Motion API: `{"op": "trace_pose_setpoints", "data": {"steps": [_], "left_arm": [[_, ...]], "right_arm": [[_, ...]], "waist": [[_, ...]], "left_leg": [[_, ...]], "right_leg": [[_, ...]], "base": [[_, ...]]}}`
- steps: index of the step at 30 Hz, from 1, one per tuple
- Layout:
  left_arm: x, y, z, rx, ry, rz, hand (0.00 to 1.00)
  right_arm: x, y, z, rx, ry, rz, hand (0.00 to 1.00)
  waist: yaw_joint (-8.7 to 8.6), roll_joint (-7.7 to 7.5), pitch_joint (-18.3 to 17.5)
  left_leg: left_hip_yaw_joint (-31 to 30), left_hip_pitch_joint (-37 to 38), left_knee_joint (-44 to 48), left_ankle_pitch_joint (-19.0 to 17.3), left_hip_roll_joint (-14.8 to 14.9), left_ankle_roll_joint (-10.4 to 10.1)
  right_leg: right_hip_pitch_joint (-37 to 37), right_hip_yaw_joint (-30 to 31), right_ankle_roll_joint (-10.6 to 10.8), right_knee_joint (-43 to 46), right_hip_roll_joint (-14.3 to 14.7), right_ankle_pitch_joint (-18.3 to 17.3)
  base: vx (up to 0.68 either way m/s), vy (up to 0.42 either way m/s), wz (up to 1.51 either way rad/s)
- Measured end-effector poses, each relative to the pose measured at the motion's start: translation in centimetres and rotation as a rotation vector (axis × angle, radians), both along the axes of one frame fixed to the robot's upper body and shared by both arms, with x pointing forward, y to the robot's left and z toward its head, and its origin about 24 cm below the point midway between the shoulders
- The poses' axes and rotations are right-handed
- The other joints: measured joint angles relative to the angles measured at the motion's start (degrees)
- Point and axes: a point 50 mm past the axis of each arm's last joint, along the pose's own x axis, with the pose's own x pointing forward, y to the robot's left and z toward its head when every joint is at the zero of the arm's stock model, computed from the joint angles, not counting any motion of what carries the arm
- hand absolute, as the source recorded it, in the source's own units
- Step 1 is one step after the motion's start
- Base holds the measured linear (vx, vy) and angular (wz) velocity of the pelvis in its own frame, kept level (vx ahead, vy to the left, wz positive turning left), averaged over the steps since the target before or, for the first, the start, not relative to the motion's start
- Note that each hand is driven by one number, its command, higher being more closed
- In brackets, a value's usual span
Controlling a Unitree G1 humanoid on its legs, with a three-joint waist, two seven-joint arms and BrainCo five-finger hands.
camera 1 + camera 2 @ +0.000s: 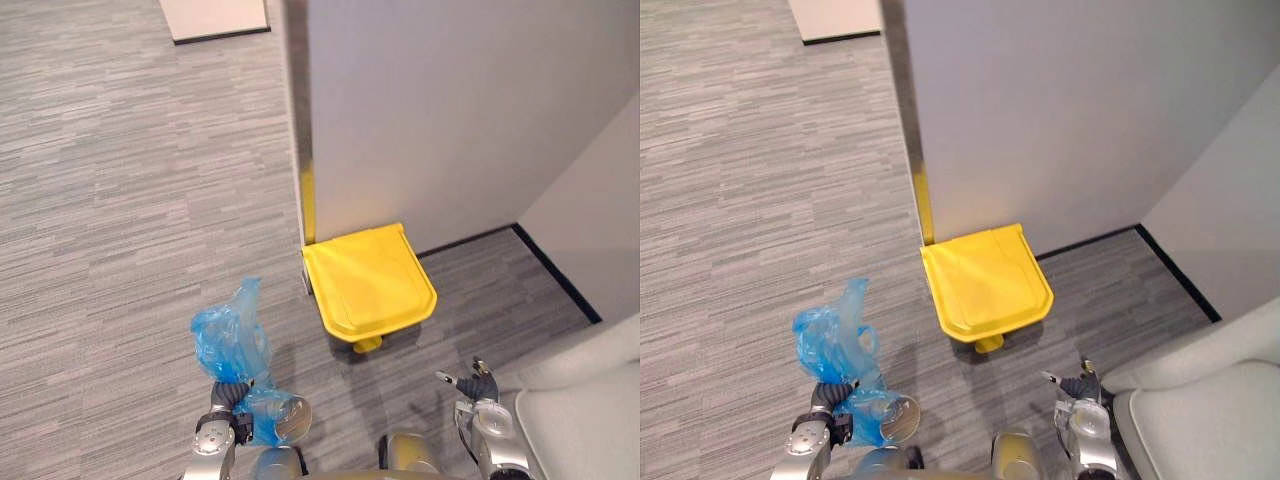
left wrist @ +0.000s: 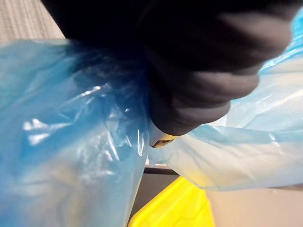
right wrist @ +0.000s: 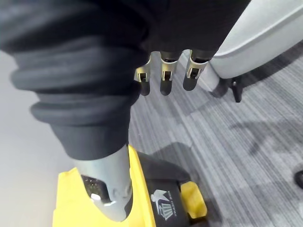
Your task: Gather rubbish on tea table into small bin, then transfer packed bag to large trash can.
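Observation:
A blue plastic bag (image 1: 230, 340) hangs bunched from my left hand (image 1: 226, 396) at the lower left, above the grey carpet. The fingers are curled round its gathered neck, and crinkled blue film (image 2: 71, 142) spreads past the hand's dark cover (image 2: 199, 71). Something round and silvery (image 1: 293, 418) shows in the bag's lower part. The large trash can (image 1: 368, 280) stands against the grey wall ahead and to the right of the bag, with its yellow lid closed and a yellow pedal (image 1: 367, 345) at its front. My right hand (image 1: 475, 385) is at the lower right, its fingers (image 3: 163, 75) relaxed and holding nothing.
A grey partition wall (image 1: 450, 110) rises behind the can, with a black skirting line (image 1: 555, 270) along its foot on the right. A light grey seat (image 1: 585, 400) fills the lower right corner next to my right hand. Open carpet (image 1: 120, 200) stretches to the left.

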Motion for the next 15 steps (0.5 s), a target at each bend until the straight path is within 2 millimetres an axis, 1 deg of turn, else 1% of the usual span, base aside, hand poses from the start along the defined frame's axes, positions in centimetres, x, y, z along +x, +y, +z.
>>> {"op": "trace_pose_setpoints", "data": {"steps": [1, 2, 3, 4, 5, 6, 7, 8, 9, 10, 11, 12, 13, 15], "left_arm": [[0.1, -0.1, 0.0, -0.001, -0.002, -0.004, 1.00], [0.2, 0.2, 0.1, 0.011, -0.003, -0.008, 1.00], [0.3, 0.3, 0.2, 0.017, -0.004, -0.011, 1.00], [0.8, 0.2, 0.3, 0.023, -0.008, -0.031, 1.00], [1.4, -0.1, 0.3, 0.019, -0.014, -0.039, 1.00], [1.7, -0.3, 0.4, 0.011, -0.019, -0.039, 1.00], [2.2, -0.9, 0.5, 0.000, -0.034, -0.048, 1.00], [2.3, -0.9, 0.6, 0.000, -0.037, -0.051, 1.00], [2.8, -1.4, 0.9, -0.009, -0.053, -0.062, 1.00], [3.3, -2.0, 1.1, -0.025, -0.073, -0.065, 1.00], [3.5, -1.9, 1.2, -0.024, -0.081, -0.055, 1.00], [3.7, -1.2, 1.3, -0.004, -0.080, -0.051, 1.00], [3.9, -1.3, 1.4, -0.009, -0.084, -0.053, 1.00], [4.2, -1.9, 1.6, -0.025, -0.095, -0.061, 1.00]], "right_arm": [[-0.2, 0.0, 0.0, -0.001, 0.001, -0.004, 0.00], [-0.3, 0.2, 0.0, 0.003, -0.006, -0.011, 0.00], [-0.2, 0.2, 0.2, 0.003, -0.015, -0.012, 0.00], [-0.1, 0.1, 0.3, 0.003, -0.024, -0.027, 0.00], [-0.4, -0.5, 0.3, 0.000, -0.023, -0.058, 0.00], [-0.5, -0.9, 0.4, -0.002, -0.027, -0.078, 0.00], [-0.3, -1.5, 0.7, -0.007, -0.044, -0.103, 0.00], [0.0, -1.5, 1.0, -0.007, -0.059, -0.105, 0.00], [0.2, -1.9, 1.5, -0.018, -0.085, -0.112, 0.00], [0.3, -2.1, 1.9, -0.028, -0.105, -0.111, 0.00], [0.5, -2.0, 2.1, -0.028, -0.119, -0.109, 0.00], [1.2, -1.8, 2.7, -0.022, -0.158, -0.109, 0.00], [1.2, -2.0, 3.0, -0.028, -0.169, -0.117, 0.00], [0.9, -2.2, 2.8, -0.017, -0.165, -0.150, 0.00]], "waist": [[-0.02, -0.26, 0.09], [-0.05, -0.95, 0.23], [-0.14, -1.15, 0.37], [-0.69, -1.34, 0.37], [-0.91, -1.15, 0.59], [-0.92, -1.42, 0.33], [-0.26, 0.66, 1.24], [0.09, 0.94, 1.52], [-0.27, 1.17, 1.92], [-1.09, 0.76, 2.29], [-0.43, 1.32, 1.95], [0.43, 0.62, 1.90], [0.53, 1.26, 1.98], [0.34, 1.25, 1.98]], "left_leg": [[-0.48, 0.53, 0.79, -0.95, -0.01, 0.05], [-1.19, 2.20, 1.33, -2.65, -0.12, -0.04], [-1.47, 2.62, 1.35, -3.19, -0.16, -0.15], [-2.58, 2.90, 1.42, -3.83, -0.33, -0.64], [-4.35, 3.70, 1.48, -4.23, -0.67, -1.67], [-5.05, 4.55, 1.32, -4.51, -0.39, -2.25], [-4.89, 5.76, 1.01, -4.10, 1.02, -3.57], [-4.82, 6.04, 0.74, -3.55, 1.18, -4.45], [-4.93, 8.20, -1.04, -1.02, 0.66, -5.88], [-5.45, 10.46, -1.12, -0.13, 0.44, -6.13], [-5.23, 10.82, -0.44, -0.34, 1.10, -5.93], [-5.24, 9.90, 3.10, -1.21, 1.77, -6.85], [-4.95, 9.60, 4.95, -1.28, 3.23, -7.11], [-4.77, 10.35, 5.12, -0.50, 4.13, -7.23]], "right_leg": [[-0.77, -0.88, -0.91, -0.34, -0.12, -0.52], [-2.85, -3.36, -1.42, -4.80, 0.13, -0.30], [-3.81, -4.38, -1.41, -7.79, 0.34, 0.03], [-4.14, -6.94, -2.49, -17.80, 0.78, 3.47], [-3.67, -7.07, -4.04, -21.63, 1.20, 9.67], [-2.36, -7.01, -5.75, -22.62, 1.56, 13.84], [-2.03, -7.24, -7.31, -20.36, 2.06, 13.96], [-2.26, -7.47, -7.69, -18.70, 1.75, 12.78], [-3.85, -7.99, -8.57, -10.98, -0.26, 9.77], [-7.10, -9.08, -8.98, -2.95, -0.60, 6.64], [-6.34, -9.37, -7.76, -4.80, 0.59, 4.87], [-3.90, -11.11, -10.42, -9.54, 1.52, 4.33], [-3.20, -12.21, -11.29, -8.94, 2.39, 3.63], [-2.11, -12.92, -11.98, -8.98, 3.81, 3.03]], "base": [[0.22, 0.041, 0.45], [0.26, 0.001, 0.34], [0.32, -0.036, 0.57], [0.40, -0.095, 0.77], [0.38, -0.110, 0.86], [0.47, -0.100, 0.55], [0.37, -0.051, 0.24], [0.48, -0.088, 0.34], [0.36, -0.100, 0.58], [0.36, -0.130, 0.45], [0.36, -0.208, -0.08], [0.43, -0.243, -0.36], [0.42, -0.236, -0.29], [0.28, -0.118, -0.06]]}}
